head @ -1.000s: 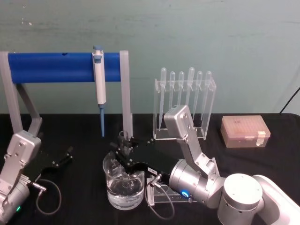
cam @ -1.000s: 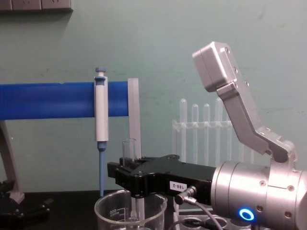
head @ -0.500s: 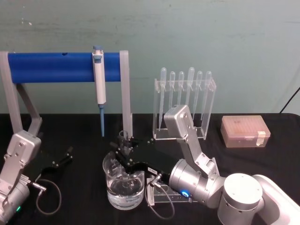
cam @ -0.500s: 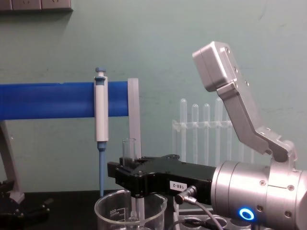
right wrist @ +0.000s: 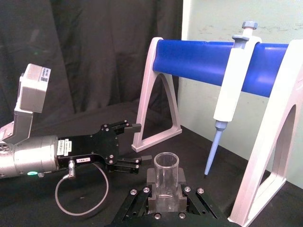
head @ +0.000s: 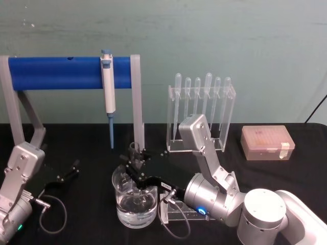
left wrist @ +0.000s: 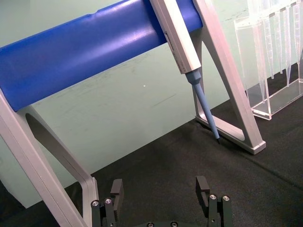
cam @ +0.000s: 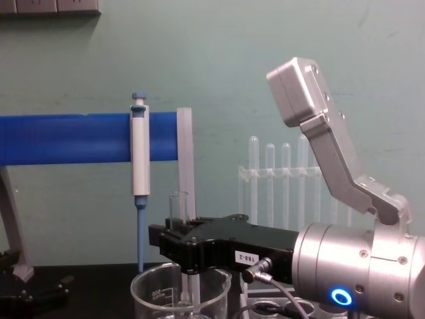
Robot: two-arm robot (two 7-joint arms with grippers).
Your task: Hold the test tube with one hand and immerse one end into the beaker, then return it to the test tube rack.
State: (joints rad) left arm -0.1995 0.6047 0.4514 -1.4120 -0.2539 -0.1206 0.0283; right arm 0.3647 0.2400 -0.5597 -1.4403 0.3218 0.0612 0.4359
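Right end effector [cam: 178, 239] clamps the test tube [cam: 178, 205] below its rim (likely slick, brittle glass), tip in the beaker [cam: 156, 289]. Left end effector [left wrist: 160, 184] rests released near the counter's left edge.

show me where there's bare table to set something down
Bare table under the blue stand, ahead of the left gripper, and between the pipette stand and the box. Crowded at the middle: the right gripper holds the test tube in the beaker.
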